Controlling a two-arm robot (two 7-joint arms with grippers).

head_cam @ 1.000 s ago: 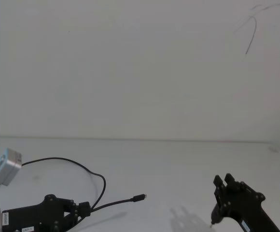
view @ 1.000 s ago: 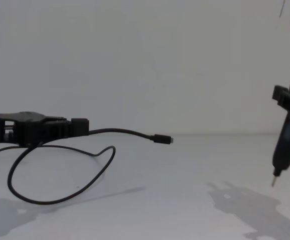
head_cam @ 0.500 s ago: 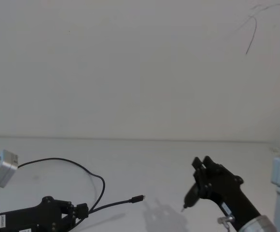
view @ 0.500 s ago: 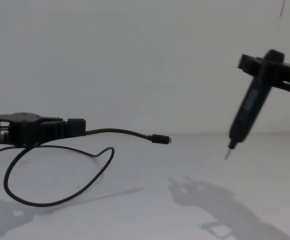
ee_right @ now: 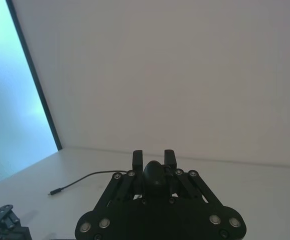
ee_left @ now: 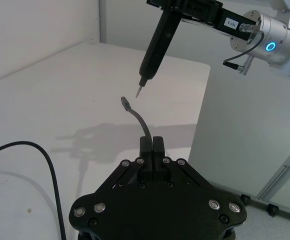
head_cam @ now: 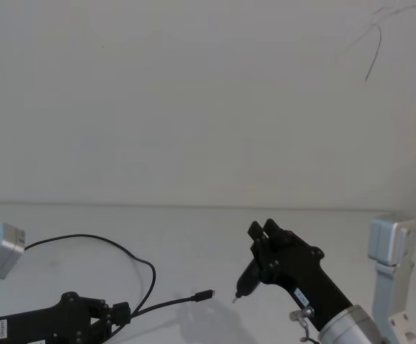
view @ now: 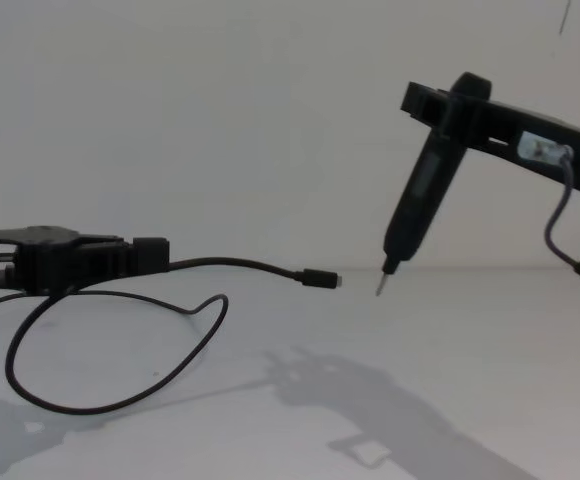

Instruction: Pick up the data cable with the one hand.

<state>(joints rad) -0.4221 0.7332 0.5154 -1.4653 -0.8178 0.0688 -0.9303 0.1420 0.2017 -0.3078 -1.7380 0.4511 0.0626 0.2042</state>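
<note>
Left gripper (view: 155, 255) clenched on data cable (view: 240, 266), held above table (view: 450, 350).
Plug end juts free toward right gripper (view: 448, 100), which grasps a pin-tipped tool (view: 418, 200); tip just beside plug.

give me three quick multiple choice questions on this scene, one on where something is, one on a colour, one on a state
1. Where is the data cable's plug?
A. lying flat on the table
B. in the air, beside the tip of the pen-shaped tool
C. inside the right gripper

2. What colour is the data cable?
A. black
B. white
C. red

3. What is the left gripper doing?
A. open above the cable
B. shut on the data cable
C. shut on the tool

Key:
1 B, the chest view shows the plug held out clear of the table, close to the tool's metal tip.
2 A, the cord is black along its whole loop.
3 B, the cable runs out from between its closed fingers; the right gripper grips the tool.
</note>
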